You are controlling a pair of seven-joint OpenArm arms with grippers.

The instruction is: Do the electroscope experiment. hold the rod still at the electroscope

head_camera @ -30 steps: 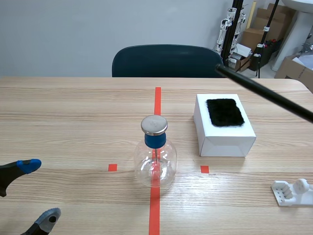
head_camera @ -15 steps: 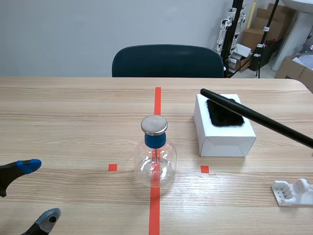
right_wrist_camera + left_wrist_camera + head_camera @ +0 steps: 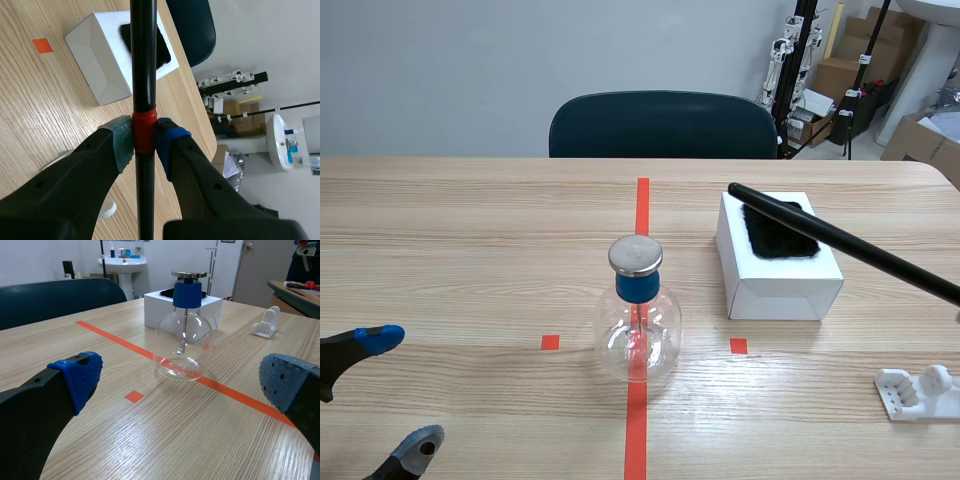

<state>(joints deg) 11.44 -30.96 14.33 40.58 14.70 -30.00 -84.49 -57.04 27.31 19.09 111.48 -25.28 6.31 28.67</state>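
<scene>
Scene view shows you the rod (image 3: 820, 232) slanting in from the right, its tip over the white box (image 3: 780, 285); the electroscope (image 3: 638, 300) stands leftward of it; your right gripper (image 3: 144, 136) clamps the rod's red band; your left gripper (image 3: 182, 382) gapes wide.

Bright, even, diffuse light falls from above in all three views, and no shadow has a hard edge. In the scene view, right of centre, the white box (image 3: 778, 275) throws only a faint, soft shadow on the table (image 3: 470, 250) along its front. At the middle a pale shade lies under the electroscope (image 3: 637, 340). Small white glints sit on its glass bulb, and its metal cap (image 3: 635, 255) carries a dull sheen. In the right wrist view a thin, pale streak of glare runs along the black rod (image 3: 144, 60).
</scene>
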